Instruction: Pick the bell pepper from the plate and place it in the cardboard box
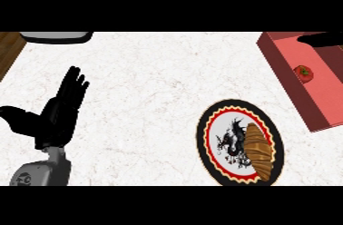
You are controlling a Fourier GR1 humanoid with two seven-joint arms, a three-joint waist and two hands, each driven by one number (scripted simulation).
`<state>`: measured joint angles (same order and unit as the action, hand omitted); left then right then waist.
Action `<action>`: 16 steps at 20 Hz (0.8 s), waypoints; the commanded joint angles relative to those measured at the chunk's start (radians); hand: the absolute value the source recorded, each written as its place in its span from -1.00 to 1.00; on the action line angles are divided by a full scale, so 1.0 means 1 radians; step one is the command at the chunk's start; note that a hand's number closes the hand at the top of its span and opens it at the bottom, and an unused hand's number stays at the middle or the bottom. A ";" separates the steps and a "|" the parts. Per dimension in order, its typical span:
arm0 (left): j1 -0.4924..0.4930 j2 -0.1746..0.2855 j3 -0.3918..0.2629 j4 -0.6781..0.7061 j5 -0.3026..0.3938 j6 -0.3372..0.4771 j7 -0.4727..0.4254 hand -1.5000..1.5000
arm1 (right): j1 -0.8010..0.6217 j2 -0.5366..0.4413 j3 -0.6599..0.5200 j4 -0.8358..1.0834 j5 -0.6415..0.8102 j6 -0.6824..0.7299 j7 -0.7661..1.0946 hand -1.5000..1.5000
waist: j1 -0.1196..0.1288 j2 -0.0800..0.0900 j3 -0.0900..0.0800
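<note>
The red bell pepper [305, 73] lies inside the reddish open box [321, 106] at the right edge, with nothing touching it. A black part of my right hand [323, 39] shows above the box's far end, apart from the pepper. The round plate [213, 142], with a dark rim, a red ring and a black pattern, sits at the lower right of the counter. My left hand [57, 117] rests open at the left, fingers pointing up and thumb spread out, holding nothing.
A brown croissant [258, 151] lies on the plate's right half. A grey-rimmed object [57, 36] sits at the top left edge, next to a wooden strip [8, 49]. White marble counter [154, 92] stretches between my left hand and the plate.
</note>
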<state>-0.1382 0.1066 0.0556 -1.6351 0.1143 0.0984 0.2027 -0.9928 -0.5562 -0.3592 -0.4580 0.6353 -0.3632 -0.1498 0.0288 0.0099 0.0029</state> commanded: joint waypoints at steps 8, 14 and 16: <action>0.004 0.029 0.042 0.000 0.027 -0.017 0.021 0.00 | 0.039 -0.022 -0.298 0.020 -0.357 0.133 -0.188 -1.00 | -0.012 -0.003 -0.002; 0.012 0.000 0.027 0.042 0.019 -0.025 -0.046 0.00 | 0.130 -0.091 -0.359 0.052 -0.443 0.189 -0.307 -1.00 | -0.016 -0.003 -0.002; 0.010 -0.004 0.004 -0.010 -0.004 0.001 0.010 0.00 | 0.156 -0.156 -0.388 0.066 -0.473 0.241 -0.338 -1.00 | -0.015 -0.003 -0.001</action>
<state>-0.1083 0.1058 0.0640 -1.6422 0.1153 0.0914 0.1941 -0.8840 -0.6610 -0.7012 -0.4126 0.2180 -0.1649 -0.4209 0.0154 0.0067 0.0015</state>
